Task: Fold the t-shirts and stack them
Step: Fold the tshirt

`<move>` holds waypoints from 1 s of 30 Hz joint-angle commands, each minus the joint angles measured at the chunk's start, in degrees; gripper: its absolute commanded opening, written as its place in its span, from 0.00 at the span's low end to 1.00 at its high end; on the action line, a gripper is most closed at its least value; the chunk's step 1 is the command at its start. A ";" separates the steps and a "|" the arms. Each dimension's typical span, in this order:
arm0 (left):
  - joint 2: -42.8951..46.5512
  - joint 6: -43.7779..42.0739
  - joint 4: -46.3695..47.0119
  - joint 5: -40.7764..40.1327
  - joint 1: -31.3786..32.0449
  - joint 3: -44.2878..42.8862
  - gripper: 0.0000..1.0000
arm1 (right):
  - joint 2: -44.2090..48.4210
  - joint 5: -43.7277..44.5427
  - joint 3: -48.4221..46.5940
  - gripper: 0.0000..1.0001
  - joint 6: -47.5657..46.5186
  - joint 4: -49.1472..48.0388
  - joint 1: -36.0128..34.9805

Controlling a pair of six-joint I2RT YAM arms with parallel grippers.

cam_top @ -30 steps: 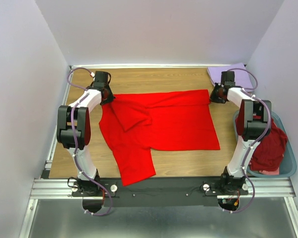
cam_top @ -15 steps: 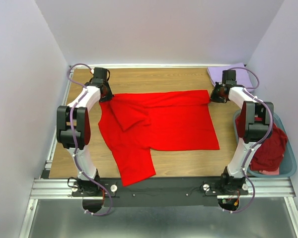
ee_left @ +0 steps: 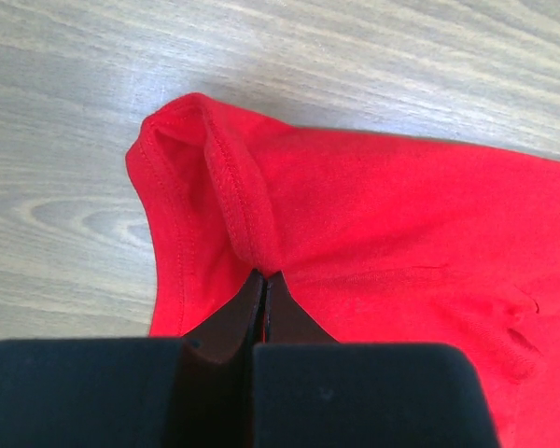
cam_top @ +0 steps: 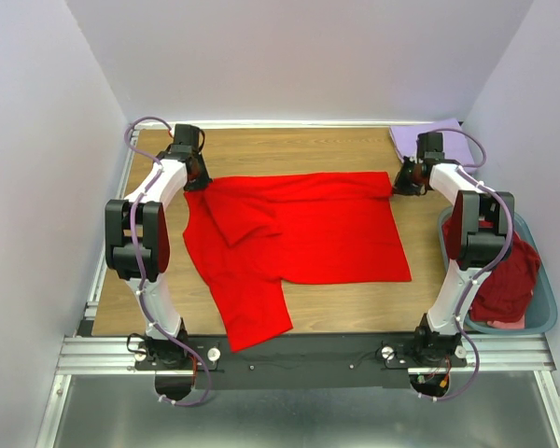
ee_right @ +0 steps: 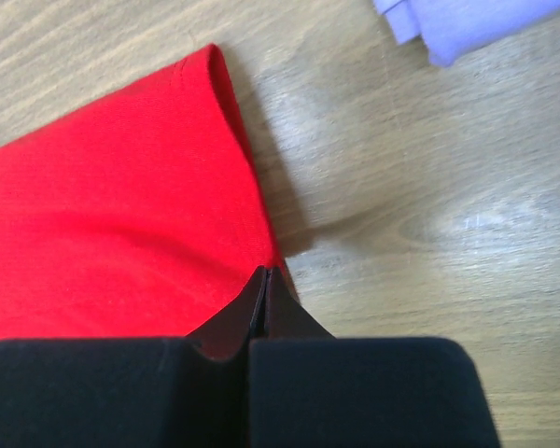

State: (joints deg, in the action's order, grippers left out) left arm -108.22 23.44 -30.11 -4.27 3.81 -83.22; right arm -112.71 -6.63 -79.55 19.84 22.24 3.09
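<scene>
Changed: the left arm has lifted a little, still holding its corner of cloth. The right arm has barely shifted.
Meaning: the far hem now runs straighter between the two arms. This reads as spreading the shirt flat before the first fold, so the task is at an early stage.
Left end effector (ee_left: 264, 283): clenched on a rolled, stitched edge at the red t-shirt (cam_top: 308, 229) corner farthest from the basket.
Right end effector (ee_right: 266, 276): clenched on the red hem at the far corner nearest the basket.
Red t-shirt: lying on the counter beside the basket. A crumpled flap sits on its half away from the basket, and one lobe reaches the near counter edge.
Lavender t-shirt (cam_top: 403, 140): folded, in the counter corner beyond the basket.
Maroon t-shirts (cam_top: 509, 280): heaped inside the basket, unfolded.
Hidden: the right arm covers part of the lavender shirt and the basket. How many maroon shirts lie there cannot be told. Both wrist views lose the cloth under the black fingers.
Unclear: whether the left pinch is on a sleeve or the body hem.
</scene>
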 commanded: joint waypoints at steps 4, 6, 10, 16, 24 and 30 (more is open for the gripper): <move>0.12 -1.73 -1.89 -0.48 -0.91 -2.47 0.00 | 1.96 -2.42 -3.76 0.00 -0.41 2.37 0.25; -0.58 -1.73 -1.80 0.31 -1.18 -2.82 0.01 | 1.70 -2.59 -4.65 0.00 -0.41 2.63 0.33; -1.02 -1.30 -1.01 1.46 -1.26 -2.82 0.03 | 1.17 -3.82 -6.23 0.00 -0.59 3.16 0.25; 0.56 -1.29 -1.35 0.50 -1.35 -3.08 0.03 | 1.08 -7.33 -6.58 0.00 -0.59 3.95 0.25; 0.21 -2.43 -2.06 0.49 -2.93 -1.86 0.04 | 0.56 -7.43 -5.09 0.00 0.03 4.74 0.51; -1.55 -2.96 -1.27 -0.12 -3.37 -0.02 0.03 | -0.49 -5.41 -3.42 0.00 -0.23 4.66 1.30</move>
State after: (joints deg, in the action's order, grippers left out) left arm -108.33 21.89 -31.40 -3.62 0.91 -84.73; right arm -112.71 -13.06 -84.05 19.70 25.50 3.49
